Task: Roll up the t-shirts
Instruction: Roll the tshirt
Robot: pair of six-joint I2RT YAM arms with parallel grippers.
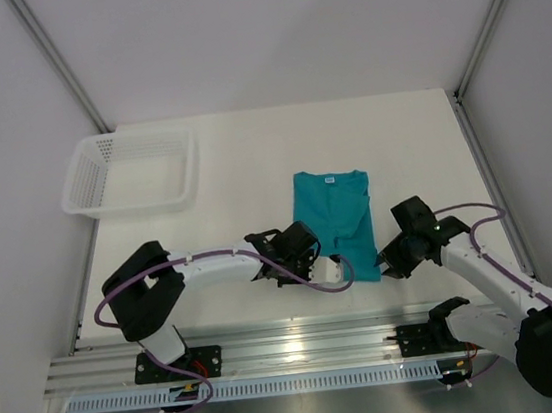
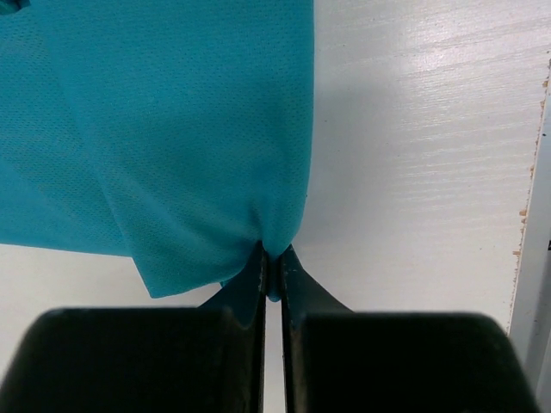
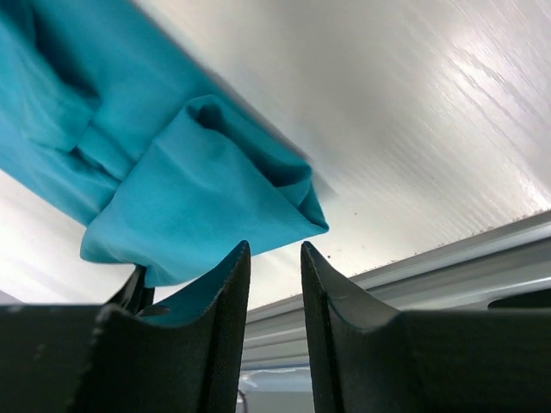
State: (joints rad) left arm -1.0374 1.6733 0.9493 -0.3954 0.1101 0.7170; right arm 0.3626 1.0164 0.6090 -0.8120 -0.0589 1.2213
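From above, we see the teal t-shirt [image 1: 335,224] lying flat on the white counter [image 1: 250,159], folded into a long narrow shape with its collar at the far end. The white basket [image 1: 80,185] sits well apart from the t-shirt, off its far left corner. The left gripper [image 1: 302,257] is at the t-shirt's near left corner, and the right gripper [image 1: 391,258] is at its near right corner.

In the left wrist view, the black fingers [image 2: 250,292] are clenched tight on a small pinch of the t-shirt's [image 2: 172,129] edge. The cloth puckers right where they meet.

In the right wrist view, the fingers [image 3: 228,292] stand apart with nothing between them. A bunched, folded corner of the t-shirt [image 3: 198,198] sits just ahead of both fingertips, not in the gap.

We think the roll is only getting started at the near end. Next, the right fingers need to catch their corner too. Then both sides should turn the near edge over toward the collar together, so the roll stays even and tight.
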